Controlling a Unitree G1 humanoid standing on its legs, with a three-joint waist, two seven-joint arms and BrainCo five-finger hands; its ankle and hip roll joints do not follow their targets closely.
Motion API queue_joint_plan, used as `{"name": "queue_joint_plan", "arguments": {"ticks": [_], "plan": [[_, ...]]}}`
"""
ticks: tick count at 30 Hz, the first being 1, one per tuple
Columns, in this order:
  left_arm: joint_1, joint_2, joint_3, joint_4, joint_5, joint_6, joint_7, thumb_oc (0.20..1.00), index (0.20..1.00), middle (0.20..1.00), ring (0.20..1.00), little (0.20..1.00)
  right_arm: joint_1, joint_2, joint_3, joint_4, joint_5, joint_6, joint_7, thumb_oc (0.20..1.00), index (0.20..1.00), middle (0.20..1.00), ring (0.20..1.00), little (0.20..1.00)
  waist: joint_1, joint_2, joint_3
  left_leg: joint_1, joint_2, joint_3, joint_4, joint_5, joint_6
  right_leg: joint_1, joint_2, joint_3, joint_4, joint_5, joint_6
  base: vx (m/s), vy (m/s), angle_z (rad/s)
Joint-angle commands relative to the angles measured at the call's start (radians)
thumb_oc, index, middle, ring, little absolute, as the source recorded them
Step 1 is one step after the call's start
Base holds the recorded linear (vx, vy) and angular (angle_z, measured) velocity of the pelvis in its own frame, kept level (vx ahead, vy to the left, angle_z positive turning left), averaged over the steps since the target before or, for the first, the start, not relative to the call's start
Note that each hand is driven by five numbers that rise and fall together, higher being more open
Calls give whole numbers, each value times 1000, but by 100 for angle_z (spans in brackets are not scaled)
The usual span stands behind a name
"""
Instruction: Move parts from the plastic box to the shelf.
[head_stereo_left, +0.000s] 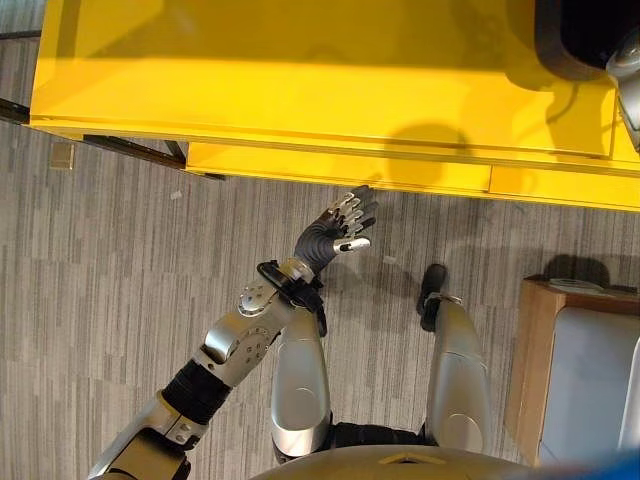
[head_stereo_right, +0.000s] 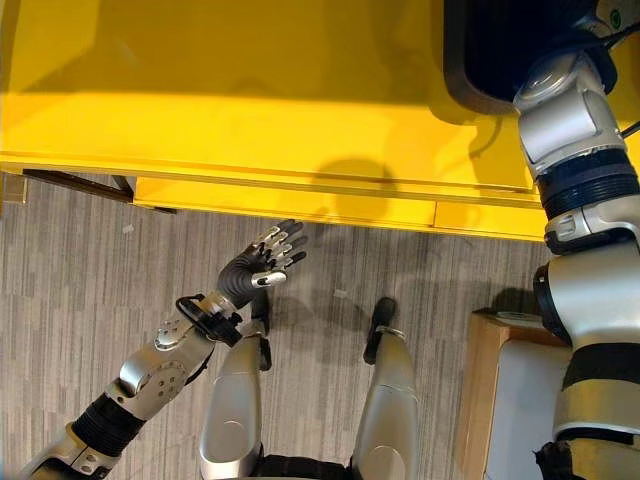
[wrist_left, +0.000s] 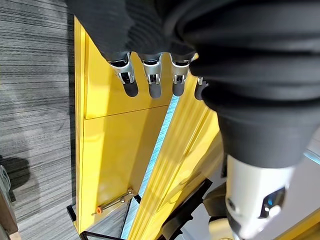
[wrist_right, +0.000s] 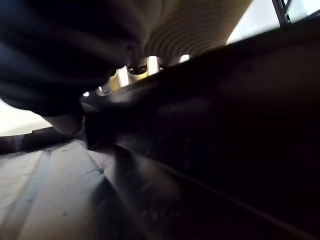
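L hand (head_stereo_left: 345, 225) hangs empty over the floor, fingers straight and spread. Beyond it, R arm reaches into the black box (head_stereo_right: 480, 60) on the yellow table (head_stereo_left: 300, 90); finger state can't tell, parts hidden inside. Advice: grip one part firmly before lifting.

You look down on a grey striped carpet floor (head_stereo_left: 130, 260) running beneath a long yellow bench (head_stereo_left: 300, 80), its top bright under overhead light, a yellow lower shelf showing below its near edge. At the right stands a wooden-framed unit (head_stereo_left: 530, 350) with a pale grey panel (head_stereo_left: 590, 390).
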Motion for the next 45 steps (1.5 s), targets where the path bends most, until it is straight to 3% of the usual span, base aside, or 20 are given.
{"name": "queue_joint_plan", "arguments": {"ticks": [1, 9, 12, 13, 22, 23, 24, 32, 37, 40, 45], "plan": [[28, 4, 12, -93, -30, -44, -49, 1000, 1000, 1000, 1000, 1000, -67, -33, 35, -44, -29, -12, -47, 200, 200, 200, 200, 200, 24, -39, -36, -41, -24, -19, 42, -4, 45, 5, 95, -44, 81, -61, -21, -33, -1, 1], [-14, -21, -8, -85, -14, -47, -65, 1000, 1000, 1000, 1000, 1000, -83, 49, 30, 32, 34, -37, -101, 200, 200, 200, 200, 200, 32, -30, -36, -122, -23, -32, 39, 14, 46, -62, 96, -57, 87, -54, -25, -66, -5, 3], [-28, -29, -15, -77, -18, -55, -58, 1000, 1000, 1000, 1000, 1000, -95, 67, 36, 50, -9, -44, -112, 200, 200, 200, 200, 200, 32, -24, -36, -140, -20, -32, 32, 24, 42, -81, 94, -61, 91, -53, -26, -41, 14, 0], [-33, -33, -22, -70, -18, -54, -50, 1000, 1000, 1000, 1000, 1000, -98, 78, 45, 57, -9, -35, -108, 200, 200, 200, 200, 200, 29, -27, -36, -128, -24, -36, 31, 6, 33, -68, 89, -56, 97, -76, -16, -37, -11, 1], [-78, -67, -36, -42, -10, -64, -16, 1000, 1000, 1000, 1000, 1000, -116, 125, 69, 108, 32, -5, -156, 200, 200, 200, 200, 200, 30, -27, -36, -165, -13, -32, 21, 24, 26, -100, 78, -64, 116, -81, -16, -20, -1, 2], [-85, -69, -36, -40, -13, -63, -12, 1000, 1000, 1000, 1000, 1000, -124, 128, 70, 122, 26, -16, -161, 310, 310, 310, 310, 310, 32, -25, -36, -170, -13, -35, 30, 22, 26, -105, 75, -65, 135, -88, -18, 0, 0, 0], [-85, -69, -39, -39, -16, -61, -8, 1000, 1000, 1000, 1000, 1000, -126, 132, 68, 131, 27, -27, -188, 1000, 1000, 1000, 1000, 1000, 35, -23, -36, -172, -13, -36, 35, 21, 27, -108, 72, -68, 150, -94, -19, 0, 0, 0], [-98, -91, -44, -24, -9, -48, -3, 1000, 1000, 1000, 1000, 1000, -114, 162, 29, 116, 106, -54, -225, 1000, 1000, 1000, 1000, 1000, 34, -26, -36, -165, -20, -35, 50, 9, 29, -98, 72, -67, 153, -99, -14, 0, 0, 0], [-196, -155, -73, 114, 28, -76, 18, 1000, 1000, 1000, 1000, 1000, -131, 218, 44, 148, 175, -83, -263, 1000, 1000, 1000, 1000, 1000, 18, -44, -36, -163, -11, -26, 60, 5, 29, -91, 85, -58, 143, -89, -13, -4, -2, -1], [-275, -199, -95, 220, 34, -113, 58, 1000, 1000, 1000, 1000, 1000, -137, 251, 38, 162, 254, -148, -299, 1000, 1000, 1000, 1000, 1000, -3, -59, -36, -146, -4, -16, 63, 0, 27, -74, 97, -45, 129, -81, -11, -16, 7, -6], [-371, -255, -107, 323, 34, -135, 114, 1000, 1000, 1000, 1000, 1000, -121, 300, -12, 130, 239, -252, -375, 1000, 1000, 1000, 1000, 1000, -34, -69, -36, -122, -2, -1, 76, -13, 29, -52, 108, -24, 113, -73, -5, -2, 34, -12]]}}
